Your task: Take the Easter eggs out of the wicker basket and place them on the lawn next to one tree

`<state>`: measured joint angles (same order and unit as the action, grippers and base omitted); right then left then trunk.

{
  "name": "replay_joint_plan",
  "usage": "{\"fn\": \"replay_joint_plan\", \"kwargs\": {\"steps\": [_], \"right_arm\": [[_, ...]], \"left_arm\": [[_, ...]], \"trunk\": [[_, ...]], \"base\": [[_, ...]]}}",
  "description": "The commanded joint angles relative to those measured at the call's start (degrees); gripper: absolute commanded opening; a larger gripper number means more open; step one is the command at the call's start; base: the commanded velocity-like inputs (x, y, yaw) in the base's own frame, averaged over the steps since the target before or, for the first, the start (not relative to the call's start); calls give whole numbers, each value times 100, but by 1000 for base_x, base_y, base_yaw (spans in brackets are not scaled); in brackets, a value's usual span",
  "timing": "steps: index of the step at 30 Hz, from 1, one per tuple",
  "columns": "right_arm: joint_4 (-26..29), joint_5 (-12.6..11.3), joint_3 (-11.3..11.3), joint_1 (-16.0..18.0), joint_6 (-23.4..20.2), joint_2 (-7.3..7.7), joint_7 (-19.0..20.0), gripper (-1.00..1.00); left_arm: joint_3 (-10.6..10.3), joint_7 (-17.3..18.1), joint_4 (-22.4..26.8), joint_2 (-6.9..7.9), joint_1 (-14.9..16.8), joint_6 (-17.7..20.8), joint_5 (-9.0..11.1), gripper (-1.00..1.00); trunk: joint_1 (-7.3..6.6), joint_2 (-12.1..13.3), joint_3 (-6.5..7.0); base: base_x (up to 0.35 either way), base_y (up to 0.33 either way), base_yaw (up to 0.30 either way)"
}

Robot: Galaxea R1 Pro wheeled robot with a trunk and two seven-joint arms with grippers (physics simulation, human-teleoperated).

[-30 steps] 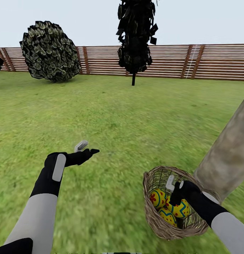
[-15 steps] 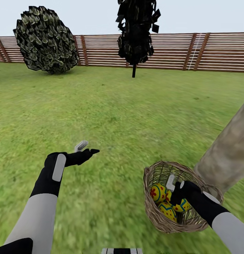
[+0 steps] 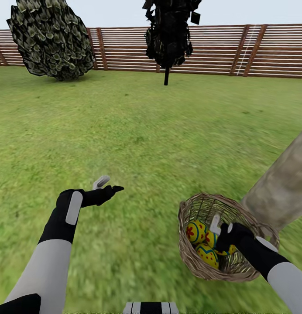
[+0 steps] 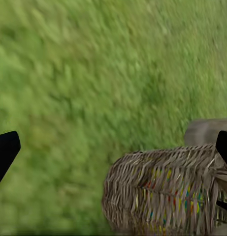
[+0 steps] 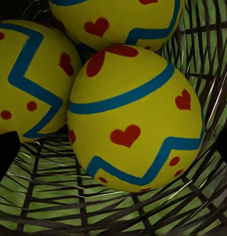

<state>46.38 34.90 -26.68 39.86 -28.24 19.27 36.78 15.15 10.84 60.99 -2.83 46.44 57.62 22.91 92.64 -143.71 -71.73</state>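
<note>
Reaching into the basket (image 3: 203, 266) with the right claw (image 3: 224, 227) beside the tree (image 3: 284, 187).

Right claw spread wide around nothing, its tips at the right wrist view's edges, the eggs (image 5: 135, 115) just ahead; a third egg is cut off. Left claw (image 3: 108, 185) hovers over the lawn (image 3: 168, 131), parted and empty. Tree's top is cut off. Farther back stand a bush (image 3: 50, 39) and the fence (image 3: 221, 50).

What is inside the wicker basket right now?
Three Easter eggs lie in the wicker basket, with the right gripper reaching in. The basket floor beneath them is partly visible.
</note>
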Motion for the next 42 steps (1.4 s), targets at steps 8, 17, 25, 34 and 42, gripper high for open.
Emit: {"fn": "replay_joint_plan", "kwargs": {"steps": [8,17,25,34,42], "right_arm": [[27,376,4,4,-7,7,-4,100],[33,385,14,4,-15,-1,-355,100],[30,386,14,4,-15,-7,-424,100],[30,387,14,4,-15,-21,-434,100],[56,397,-50,30,23,-143,-365,100]], "left_arm": [[19,59,-8,-10,5,30,-50,100],[23,59,-8,-16,5,30,-50,100],[18,208,-25,-13,5,30,-50,100],[-63,243,-34,-9,5,30,-50,100],[-74,414,-140,-68,-54,20,90,100]], "trunk": [[19,-13,-183],[29,-19,-271],[29,-19,-271],[29,-19,-271],[32,-20,-294]], "base": [[0,0,0],[0,0,0],[4,-30,0],[141,-193,0],[10,-8,0]]}}
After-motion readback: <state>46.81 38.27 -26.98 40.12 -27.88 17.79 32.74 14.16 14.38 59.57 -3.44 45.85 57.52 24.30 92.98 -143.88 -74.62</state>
